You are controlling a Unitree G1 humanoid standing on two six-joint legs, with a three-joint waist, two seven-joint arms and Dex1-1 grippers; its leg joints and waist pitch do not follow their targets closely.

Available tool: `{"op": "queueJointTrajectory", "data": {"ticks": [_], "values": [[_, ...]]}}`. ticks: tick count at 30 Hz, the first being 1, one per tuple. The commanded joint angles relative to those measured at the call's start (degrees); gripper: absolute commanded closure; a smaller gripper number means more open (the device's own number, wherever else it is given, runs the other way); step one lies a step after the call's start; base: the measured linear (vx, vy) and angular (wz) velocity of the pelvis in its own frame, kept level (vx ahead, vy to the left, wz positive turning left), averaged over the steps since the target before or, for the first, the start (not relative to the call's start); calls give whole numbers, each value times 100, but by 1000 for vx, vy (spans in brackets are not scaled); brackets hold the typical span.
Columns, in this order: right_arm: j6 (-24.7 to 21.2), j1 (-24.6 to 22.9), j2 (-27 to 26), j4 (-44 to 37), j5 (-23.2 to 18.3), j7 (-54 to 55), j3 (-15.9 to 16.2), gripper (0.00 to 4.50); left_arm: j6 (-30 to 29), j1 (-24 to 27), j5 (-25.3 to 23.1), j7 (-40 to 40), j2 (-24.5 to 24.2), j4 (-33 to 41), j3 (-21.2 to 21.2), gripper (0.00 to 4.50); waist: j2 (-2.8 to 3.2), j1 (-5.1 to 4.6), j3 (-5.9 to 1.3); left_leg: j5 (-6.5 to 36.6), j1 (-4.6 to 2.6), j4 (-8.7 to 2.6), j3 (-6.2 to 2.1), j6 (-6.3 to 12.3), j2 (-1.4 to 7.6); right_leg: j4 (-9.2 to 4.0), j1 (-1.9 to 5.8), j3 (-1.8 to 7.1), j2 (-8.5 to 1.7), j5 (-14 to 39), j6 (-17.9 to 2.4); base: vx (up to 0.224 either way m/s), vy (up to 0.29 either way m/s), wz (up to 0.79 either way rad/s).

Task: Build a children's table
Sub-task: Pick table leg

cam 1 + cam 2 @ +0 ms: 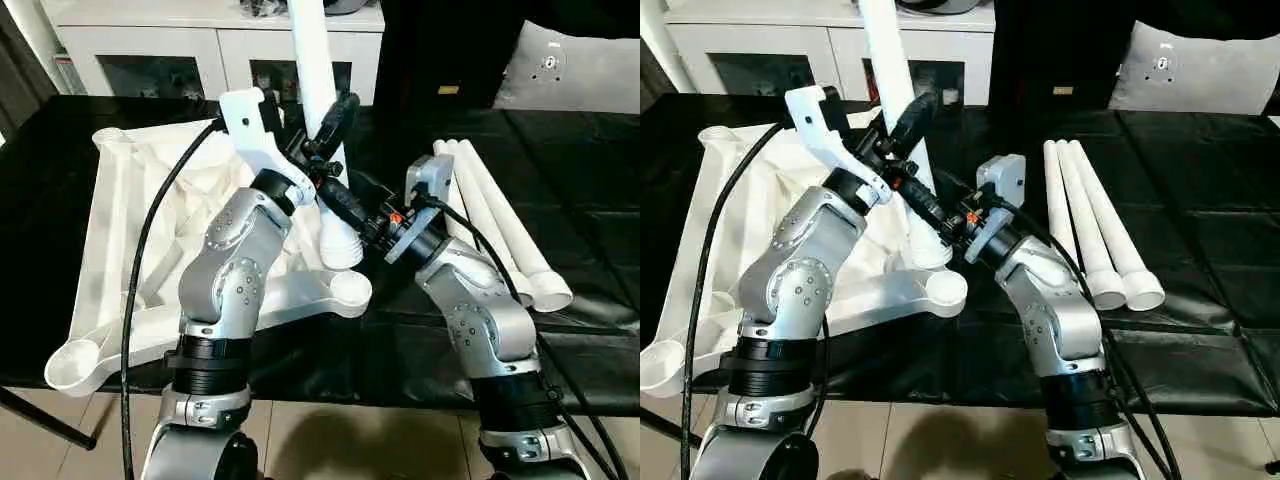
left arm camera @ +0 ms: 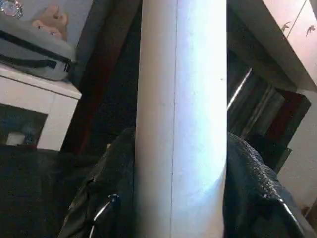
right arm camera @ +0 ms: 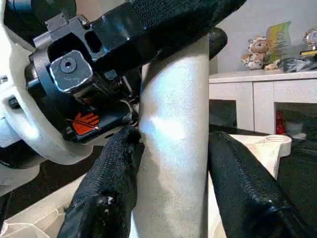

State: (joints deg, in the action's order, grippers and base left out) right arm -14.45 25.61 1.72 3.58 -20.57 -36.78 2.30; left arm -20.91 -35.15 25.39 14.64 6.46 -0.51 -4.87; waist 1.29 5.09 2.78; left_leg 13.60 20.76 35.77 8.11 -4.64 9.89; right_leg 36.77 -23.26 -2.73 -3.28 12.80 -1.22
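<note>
Black sheeting covers the bench (image 1: 590,330), with a white cabinet (image 1: 215,45) behind it. On the bench lies the table top (image 1: 120,250), upside down, ribbed underside up, round corner sockets exposed. Three spare legs (image 1: 1090,230) lie side by side on the robot's right, well apart from the top.

One leg (image 1: 318,100) stands nearly upright, leaning slightly, its lower end at the near corner socket (image 1: 345,250). Whether it is fully seated cannot be told. The left end effector (image 1: 335,125) is clamped on the leg higher up; the right end effector (image 1: 345,210) is clamped on it lower down, well above the socket. In both wrist views the black fingers (image 3: 114,183) press against the white tube on either side.

Judged step: seating this leg in its socket.

Procedure advice:
- Bring the leg square to the socket before pressing; a tilted tube will likely bind on the rim.
- Use the lower grip to guide, the upper grip to push along the leg's axis.
- Watch that the unclamped table top does not slide or tip.
</note>
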Motion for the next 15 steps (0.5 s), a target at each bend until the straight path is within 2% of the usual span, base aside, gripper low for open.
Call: {"op": "queueJointTrajectory", "data": {"ticks": [1,7,10,12,14,15], "values": [[-24,11,97,6,34,-8,40,199,-46,-72,6,-84,-79,-123,-84,266,-9,7,-384,-408,41,-362,-44,523,229,-337,445,282,-422,-895,-1326,0,0,0],[-107,7,325,-35,-31,-87,-85,156,-143,-92,104,-27,-179,-123,-185,268,-13,12,-387,-409,47,-358,-44,546,231,-329,453,279,-423,-955,-1352,0,0,0],[162,55,383,-14,44,97,-308,124,-188,-97,183,39,-242,-123,-218,268,-23,13,-386,-434,48,-355,-35,539,227,-328,450,280,-426,-925,-1342,0,0,0],[-534,145,737,-40,-305,-190,-412,111,-204,-92,232,84,-270,-157,-229,268,-21,17,-390,-476,39,-351,-39,557,218,-326,460,277,-407,-953,-1353,0,0,0],[-587,154,779,-41,-328,-223,-419,107,-211,-92,243,92,-271,-161,-230,268,-23,26,-395,-508,34,-337,-33,617,216,-323,456,281,-402,-1004,-1390,0,0,0],[-902,191,933,-34,-490,-366,-467,105,-231,-86,267,142,-283,-167,-222,268,-24,24,-397,-529,42,-334,-31,626,220,-318,453,281,-407,-1020,-1391,0,0,0]]}}
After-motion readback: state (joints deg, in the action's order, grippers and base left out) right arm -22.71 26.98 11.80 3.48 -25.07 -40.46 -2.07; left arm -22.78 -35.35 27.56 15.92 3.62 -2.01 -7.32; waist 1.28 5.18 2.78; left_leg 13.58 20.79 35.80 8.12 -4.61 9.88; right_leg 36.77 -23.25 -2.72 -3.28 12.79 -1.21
